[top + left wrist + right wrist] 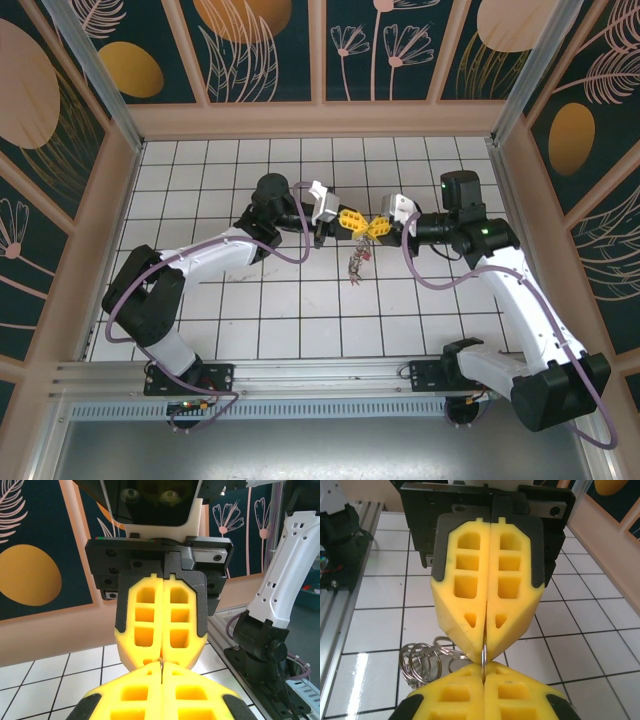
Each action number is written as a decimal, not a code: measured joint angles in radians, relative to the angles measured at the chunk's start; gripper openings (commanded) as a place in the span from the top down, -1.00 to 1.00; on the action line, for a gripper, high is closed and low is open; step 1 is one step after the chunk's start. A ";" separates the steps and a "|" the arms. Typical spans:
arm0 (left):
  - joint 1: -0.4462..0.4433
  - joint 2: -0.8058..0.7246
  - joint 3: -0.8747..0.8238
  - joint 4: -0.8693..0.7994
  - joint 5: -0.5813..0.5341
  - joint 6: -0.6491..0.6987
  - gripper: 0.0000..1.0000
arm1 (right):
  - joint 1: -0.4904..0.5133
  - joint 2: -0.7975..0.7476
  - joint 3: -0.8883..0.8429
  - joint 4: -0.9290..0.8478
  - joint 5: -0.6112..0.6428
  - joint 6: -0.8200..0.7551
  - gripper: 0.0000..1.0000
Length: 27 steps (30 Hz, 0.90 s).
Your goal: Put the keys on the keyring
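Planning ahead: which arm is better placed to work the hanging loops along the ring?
Probably right: left gripper and right gripper both pinch the thin silvery wire ring, but the right wrist view shows the silvery wire loops.

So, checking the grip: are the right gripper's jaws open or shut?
Shut: the right gripper pinches a thin metal ring, yellow jaws pressed together, no gap.

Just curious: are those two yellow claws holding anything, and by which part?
The left claw and right claw both pinch a thin metal ring by its rim; other rings dangle below.
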 measured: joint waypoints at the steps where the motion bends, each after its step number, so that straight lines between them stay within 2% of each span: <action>1: 0.001 0.000 0.000 0.003 0.000 -0.007 1.00 | 0.000 0.004 0.003 -0.003 0.000 -0.002 1.00; 3: 0.003 0.000 -0.001 0.012 -0.001 -0.022 0.95 | 0.000 0.008 0.008 -0.006 0.000 -0.003 1.00; 6: 0.003 0.000 0.002 -0.008 -0.013 -0.013 0.70 | 0.000 0.009 0.012 -0.009 0.016 -0.001 1.00; 9: 0.001 -0.003 0.024 -0.110 -0.059 0.050 0.65 | 0.002 0.038 0.041 -0.051 0.055 0.000 1.00; 11: 0.000 -0.015 0.035 -0.200 -0.102 0.109 0.69 | 0.011 0.069 0.069 -0.080 0.089 0.002 1.00; 17: 0.000 -0.041 0.092 -0.481 -0.187 0.291 0.99 | 0.068 0.124 0.131 -0.150 0.227 0.014 1.00; 23: -0.004 -0.042 0.143 -0.669 -0.272 0.420 1.00 | 0.130 0.169 0.189 -0.204 0.373 0.031 1.00; 26: -0.004 -0.045 0.150 -0.700 -0.293 0.463 1.00 | 0.145 0.184 0.206 -0.214 0.405 0.041 1.00; 27: -0.004 -0.048 0.147 -0.702 -0.293 0.466 1.00 | 0.145 0.184 0.206 -0.215 0.404 0.044 0.89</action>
